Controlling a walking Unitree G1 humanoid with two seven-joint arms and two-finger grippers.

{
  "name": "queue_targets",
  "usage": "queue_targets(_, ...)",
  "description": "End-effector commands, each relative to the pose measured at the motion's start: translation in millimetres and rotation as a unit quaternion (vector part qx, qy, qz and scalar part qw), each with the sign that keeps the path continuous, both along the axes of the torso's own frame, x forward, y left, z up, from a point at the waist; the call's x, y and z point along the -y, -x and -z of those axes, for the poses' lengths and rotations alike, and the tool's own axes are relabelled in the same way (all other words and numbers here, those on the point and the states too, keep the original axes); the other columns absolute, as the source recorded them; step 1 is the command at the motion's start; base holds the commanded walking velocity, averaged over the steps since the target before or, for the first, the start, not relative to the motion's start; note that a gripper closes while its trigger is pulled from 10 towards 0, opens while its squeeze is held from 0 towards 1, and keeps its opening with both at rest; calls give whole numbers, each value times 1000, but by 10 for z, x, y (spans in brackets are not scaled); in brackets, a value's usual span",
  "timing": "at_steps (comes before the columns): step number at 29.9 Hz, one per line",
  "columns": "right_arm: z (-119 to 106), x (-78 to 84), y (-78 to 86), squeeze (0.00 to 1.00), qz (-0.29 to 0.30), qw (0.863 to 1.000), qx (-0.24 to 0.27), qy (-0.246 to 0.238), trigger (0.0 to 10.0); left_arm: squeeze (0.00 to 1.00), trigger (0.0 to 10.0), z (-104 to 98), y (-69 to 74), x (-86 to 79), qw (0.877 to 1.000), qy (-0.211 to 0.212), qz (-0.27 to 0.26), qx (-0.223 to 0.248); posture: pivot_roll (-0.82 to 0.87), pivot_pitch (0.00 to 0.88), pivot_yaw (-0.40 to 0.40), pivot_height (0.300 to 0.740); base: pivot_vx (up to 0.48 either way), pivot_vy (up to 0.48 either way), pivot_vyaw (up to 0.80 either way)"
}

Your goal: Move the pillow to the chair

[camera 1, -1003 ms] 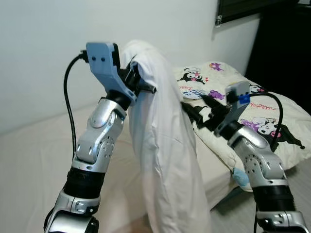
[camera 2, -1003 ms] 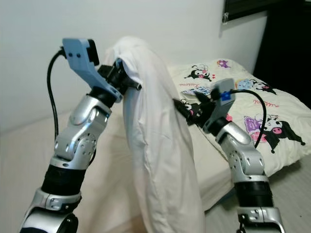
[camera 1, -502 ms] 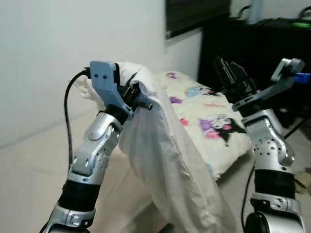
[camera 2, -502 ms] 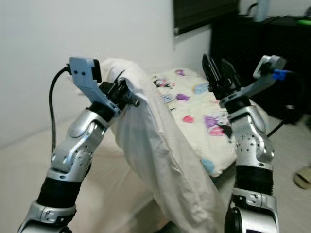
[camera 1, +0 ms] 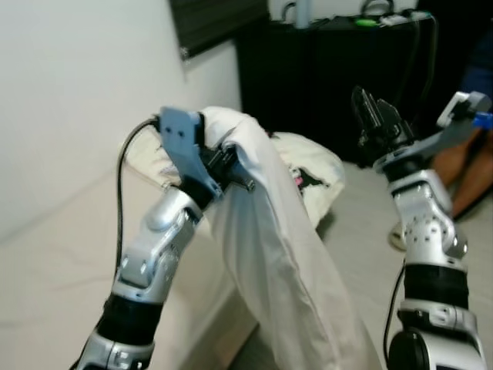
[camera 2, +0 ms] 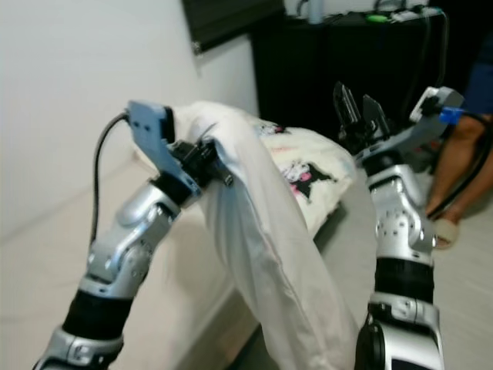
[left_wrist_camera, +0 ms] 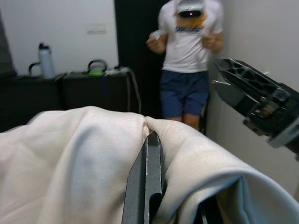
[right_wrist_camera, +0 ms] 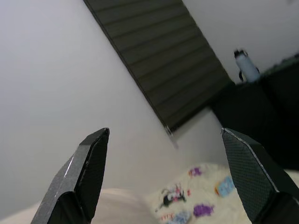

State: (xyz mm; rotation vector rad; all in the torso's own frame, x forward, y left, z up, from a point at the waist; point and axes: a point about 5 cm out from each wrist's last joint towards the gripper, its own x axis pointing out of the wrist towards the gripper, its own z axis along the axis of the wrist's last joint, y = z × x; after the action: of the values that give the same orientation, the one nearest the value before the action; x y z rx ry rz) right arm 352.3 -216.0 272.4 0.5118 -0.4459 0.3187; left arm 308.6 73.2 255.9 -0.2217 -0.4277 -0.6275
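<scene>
- Hanging from the raised left gripper, the white pillow drapes down toward 5 o'clock, its fingers pinched onto the fabric's top fold
- Lying below at 7 o'clock, the cream bed runs along the white wall
- Resting behind the white pillow, a cartoon-print pillow sits at the bed's end
- Standing at 1 o'clock is a dark cabinet
- Raised at 2 o'clock, the right gripper holds nothing, fingers spread wide
- Showing at 3 o'clock are a person's legs
</scene>
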Motion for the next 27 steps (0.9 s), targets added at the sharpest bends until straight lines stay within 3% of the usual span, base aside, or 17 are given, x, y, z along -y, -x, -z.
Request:
queue_targets(1, 95, -120, -32, 0, -13, 1000, -20, 5, 10000, 0, 10000, -122, 35, -104, 999, 16, -16, 35, -46, 0, 99, 707, 0, 0, -731)
queue_targets(7, 245, -301, -43, 0, -25, 998, -43, 37, 10000, 0, 10000, -20, -34, -173, 998, 7, -59, 20, -39, 0, 91, 707, 0, 0, -728)
queue_targets(10, 294, -320, -43, 0, -24, 997, -48, 52, 10000, 0, 10000, 32, -57, -200, 996, -15, -81, 18, -41, 0, 94, 707, 0, 0, -731)
queue_targets(12, 409, -353, -34, 0, -22, 995, -60, 77, 10000, 0, 10000, 123, -87, -253, 991, -62, -115, 19, -39, 0, 92, 707, 0, 0, -731)
queue_targets(17, 543, -362, -18, 0, -18, 993, -73, 90, 10000, 0, 10000, 224, -104, -352, 984, -99, -146, 15, -29, 0, 98, 707, 0, 0, -731)
queue_targets(20, 702, -333, 9, 0, -6, 993, -87, 85, 10000, 0, 10000, 426, -103, -613, 970, -147, -194, -1, -21, 0, 117, 707, 0, 0, -731)
queue_targets(21, 702, -333, 9, 0, -6, 993, -87, 85, 10000, 0, 10000, 426, -103, -613, 970, -147, -194, -1, -21, 0, 117, 707, 0, 0, -731)
queue_targets(22, 748, -322, 13, 0, -2, 992, -90, 84, 10000, 0, 10000, 513, -102, -734, 963, -160, -215, -15, -8, 0, 140, 707, 0, 0, -731)
queue_targets(23, 748, -322, 13, 0, -2, 992, -90, 84, 10000, 0, 10000, 513, -102, -734, 963, -160, -215, -15, -8, 0, 140, 707, 0, 0, -731)
queue_targets(25, 825, -307, 15, 0, 4, 992, -95, 80, 10000, 0, 10000, 628, -89, -912, 954, -173, -241, -37, 10, 0, 151, 707, 0, 0, -728)
queue_targets(27, 871, -312, 13, 0, 8, 992, -99, 75, 10000, 0, 10000, 669, -78, -989, 950, -177, -253, -45, 28, 0, 166, 707, 0, 0, -728)
